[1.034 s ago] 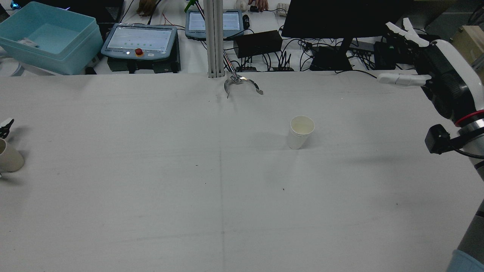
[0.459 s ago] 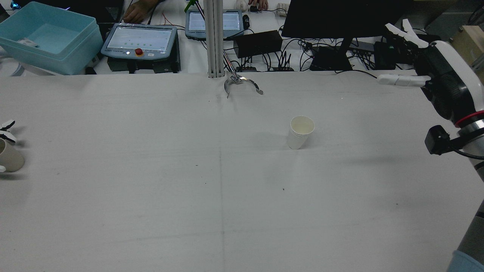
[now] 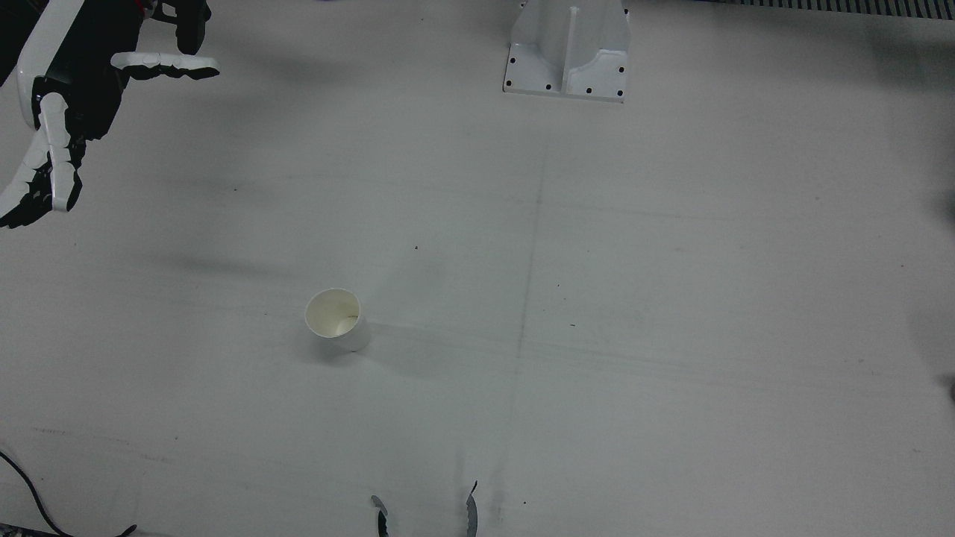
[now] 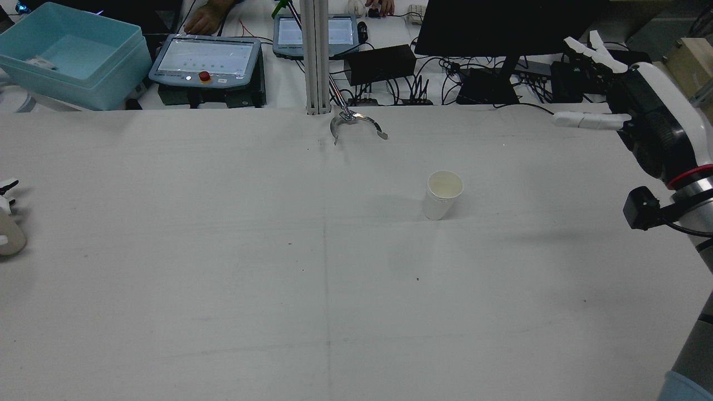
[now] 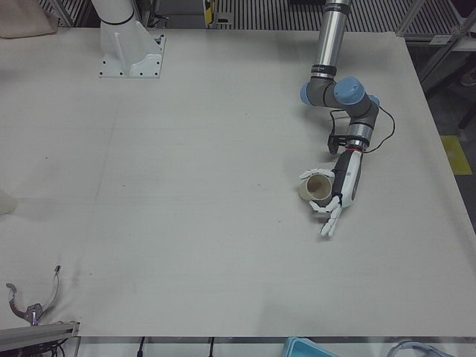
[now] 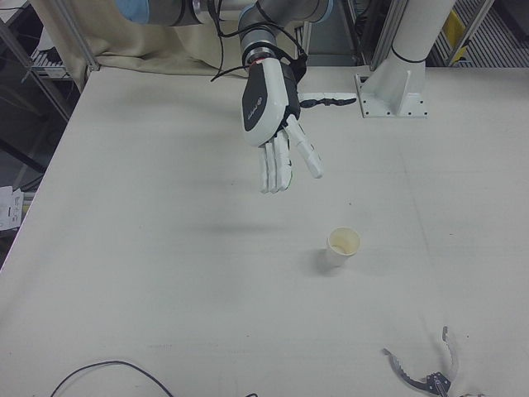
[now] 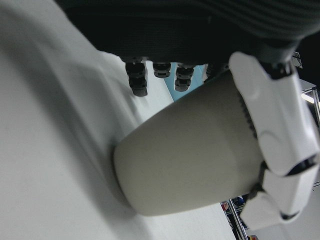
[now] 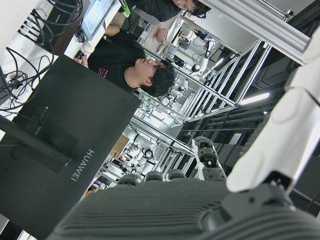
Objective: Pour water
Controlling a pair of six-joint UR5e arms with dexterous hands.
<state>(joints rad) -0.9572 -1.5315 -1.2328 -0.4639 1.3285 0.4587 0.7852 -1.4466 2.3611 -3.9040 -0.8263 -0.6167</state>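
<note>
The left robot hand (image 5: 331,201) is wrapped around a beige cup (image 5: 318,187) near the table's (image 4: 223,312) 9 o'clock edge in the rear view. A white paper cup (image 4: 443,194) stands upright mid-table, open room all round. The right robot hand (image 6: 277,124) hovers spread and empty at 3 o'clock.

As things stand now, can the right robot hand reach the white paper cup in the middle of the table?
Probably yes: the right robot hand is open, raised, and nothing lies between it and the white paper cup.

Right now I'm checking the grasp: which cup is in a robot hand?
The beige cup, in the left robot hand. The white cup stands alone mid-table.
</note>
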